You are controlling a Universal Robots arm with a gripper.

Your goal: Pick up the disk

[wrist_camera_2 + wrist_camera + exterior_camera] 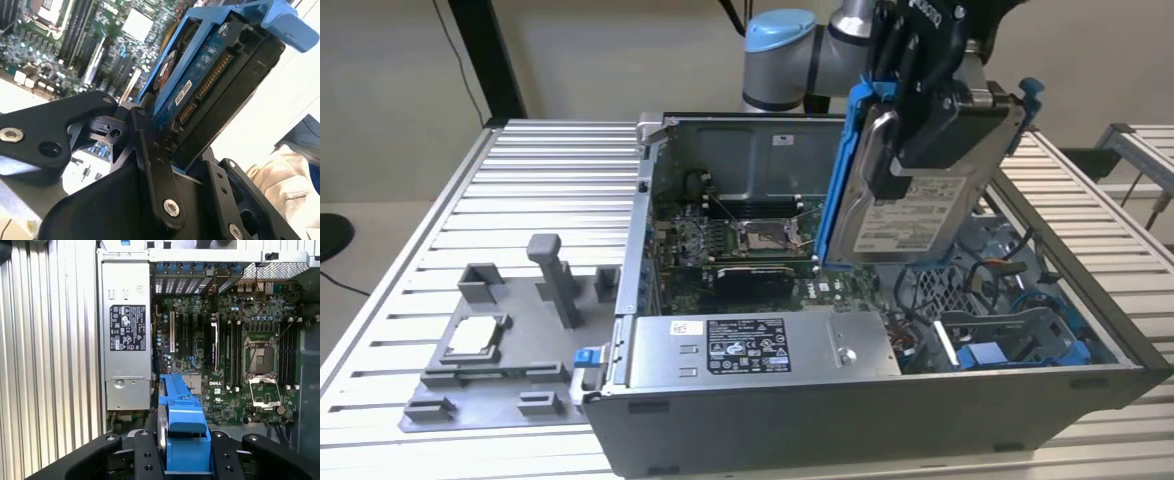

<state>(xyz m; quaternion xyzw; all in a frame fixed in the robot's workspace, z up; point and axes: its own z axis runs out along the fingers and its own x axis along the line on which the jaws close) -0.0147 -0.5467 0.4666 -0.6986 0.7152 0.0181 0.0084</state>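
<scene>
Hand clamped on disk, fingers pinching its two flat faces. Disk in blue frame, held upright in air above open computer case, clear of motherboard. Power supply lies along case's near wall. Case sits on slatted bench; grey fixture on bench beside case, at exterior view's left.

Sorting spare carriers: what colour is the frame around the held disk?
Bright blue, clearest in the first wrist view on the disk in the gripper.
</scene>
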